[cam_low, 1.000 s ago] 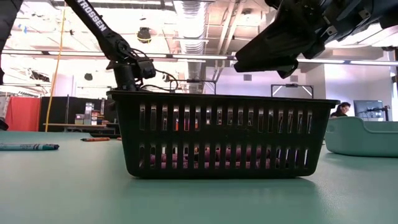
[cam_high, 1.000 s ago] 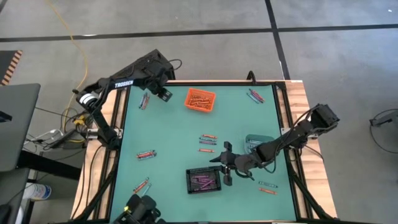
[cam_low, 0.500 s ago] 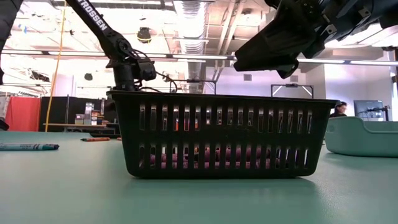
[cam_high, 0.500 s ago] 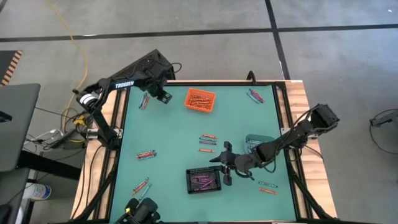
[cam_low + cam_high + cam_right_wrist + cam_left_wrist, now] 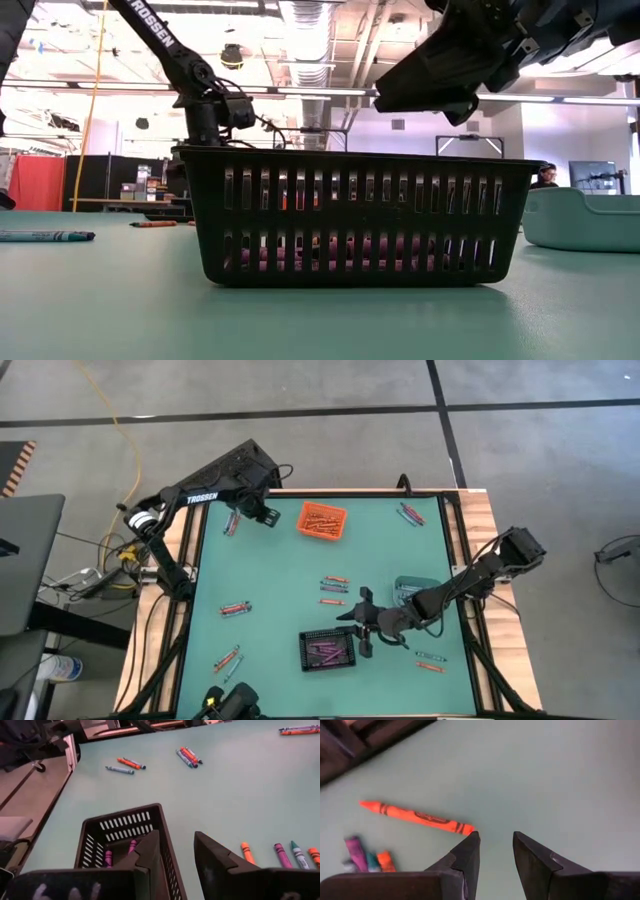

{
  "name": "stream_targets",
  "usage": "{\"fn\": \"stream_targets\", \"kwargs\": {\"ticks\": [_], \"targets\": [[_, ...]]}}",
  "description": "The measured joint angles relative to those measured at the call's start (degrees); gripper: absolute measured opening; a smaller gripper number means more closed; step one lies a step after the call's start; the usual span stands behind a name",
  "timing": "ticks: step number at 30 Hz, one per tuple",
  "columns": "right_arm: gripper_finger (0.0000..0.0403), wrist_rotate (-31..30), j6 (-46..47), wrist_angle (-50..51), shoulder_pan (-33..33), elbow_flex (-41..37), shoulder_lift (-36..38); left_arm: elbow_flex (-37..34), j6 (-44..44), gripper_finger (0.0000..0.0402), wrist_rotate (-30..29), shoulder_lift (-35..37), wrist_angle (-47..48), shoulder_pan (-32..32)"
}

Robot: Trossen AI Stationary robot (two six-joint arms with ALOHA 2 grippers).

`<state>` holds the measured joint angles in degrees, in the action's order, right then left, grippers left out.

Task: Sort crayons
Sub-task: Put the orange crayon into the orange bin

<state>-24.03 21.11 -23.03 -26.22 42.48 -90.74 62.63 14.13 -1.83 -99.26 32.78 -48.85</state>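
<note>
Slightly shifted from a second ago, the left arm is edging its left gripper (image 5: pixel 266 517) along the table's 11 o'clock corner, while the right arm is holding unchanged. That gripper's jaws are standing spread and empty, hanging just above an orange crayon (image 5: pixel 416 815) lying flat on the green mat (image 5: pixel 280 575), with a small cluster of crayon tips (image 5: pixel 366 861) lying nearby. The right gripper (image 5: pixel 362 628) is hovering at about 5 o'clock, jaws likewise spread and holding nothing, over the rim of the black bin (image 5: pixel 327 649), which is holding purple crayons (image 5: pixel 132 845). The orange bin (image 5: pixel 322 521) is sitting at 12 o'clock and the teal bin (image 5: pixel 405 587) at 4 o'clock, partly under the right arm. Loose crayons are lying scattered: a group near centre (image 5: pixel 333 584), a pair at 1 o'clock (image 5: pixel 409 514), others at 7 o'clock (image 5: pixel 227 659) and 5 o'clock (image 5: pixel 430 662). Probable hazards: a fingertip descending off-centre could roll the round orange crayon aside, and a lowered right gripper could strike the bin wall and shove it.
</note>
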Motion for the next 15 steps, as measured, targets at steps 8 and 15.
{"fn": "stream_targets", "kwargs": {"ticks": [8,15], "targets": [[0.0118,0.0,-0.2,0.2,0.0,0.0,0.0,0.0,9.3,0.0105,1.8,0.0,0.7,-2.9],[0.0118,0.0,-3.2,0.6,-0.3,0.0,0.0,0.0,15.2,0.0105,2.8,-0.3,0.4,-7.9]]}}
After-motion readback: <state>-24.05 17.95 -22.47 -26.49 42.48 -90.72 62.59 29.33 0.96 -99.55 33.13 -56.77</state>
